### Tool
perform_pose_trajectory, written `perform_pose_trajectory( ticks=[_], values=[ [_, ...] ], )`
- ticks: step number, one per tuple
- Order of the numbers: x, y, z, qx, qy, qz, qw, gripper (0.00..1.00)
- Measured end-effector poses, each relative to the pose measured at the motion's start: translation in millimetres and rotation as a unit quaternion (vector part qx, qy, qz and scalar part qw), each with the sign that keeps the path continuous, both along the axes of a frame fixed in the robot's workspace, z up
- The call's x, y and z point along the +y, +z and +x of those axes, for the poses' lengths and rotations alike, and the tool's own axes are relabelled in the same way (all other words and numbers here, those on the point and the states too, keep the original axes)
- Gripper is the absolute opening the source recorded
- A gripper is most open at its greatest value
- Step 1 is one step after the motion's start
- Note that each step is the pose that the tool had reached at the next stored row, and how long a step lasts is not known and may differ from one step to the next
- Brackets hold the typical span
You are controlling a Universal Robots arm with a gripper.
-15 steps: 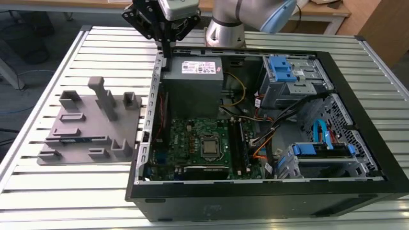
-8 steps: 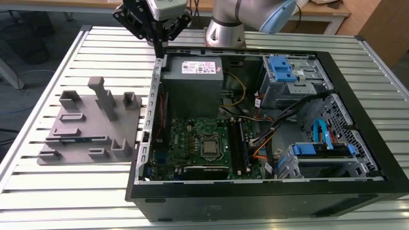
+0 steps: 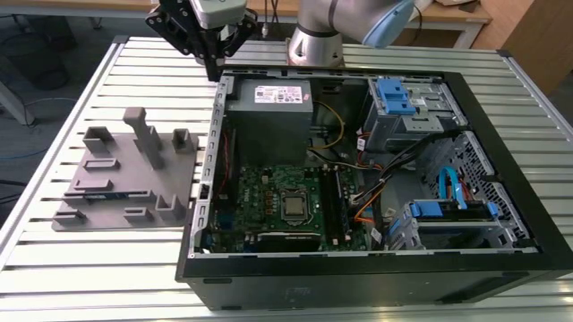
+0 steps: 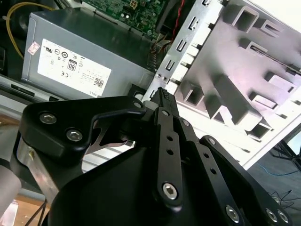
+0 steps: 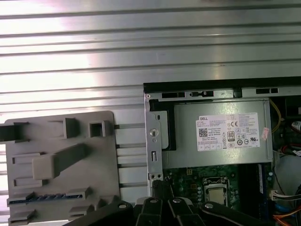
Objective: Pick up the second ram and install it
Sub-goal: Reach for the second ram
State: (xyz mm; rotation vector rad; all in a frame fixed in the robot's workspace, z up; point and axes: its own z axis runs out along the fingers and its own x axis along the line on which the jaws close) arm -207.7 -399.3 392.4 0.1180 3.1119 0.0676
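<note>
The gripper [image 4: 162, 94], fingers pressed together on nothing, hangs just off one corner of the tray [image 3: 90, 216], above the wall of the case [image 3: 358, 285]. The ram [image 3: 100, 196] sits in a slot toward the tray's opposite end, well apart from the fingers. Its long axis runs across the tray, square to that wall.

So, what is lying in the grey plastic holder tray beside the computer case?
A long dark blue memory stick sits in a slot of the grey plastic holder tray, between low grey blocks. The slot walls cover its lower part, so that edge cannot be seen.
</note>
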Motion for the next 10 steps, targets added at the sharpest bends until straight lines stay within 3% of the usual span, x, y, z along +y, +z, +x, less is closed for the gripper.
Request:
perform_pose_trajectory(
  ticks=[10],
  values=[
    [-1.3,-0.2,-13.5,0.0,0.0,0.0,1.0,0.11]
  ],
)
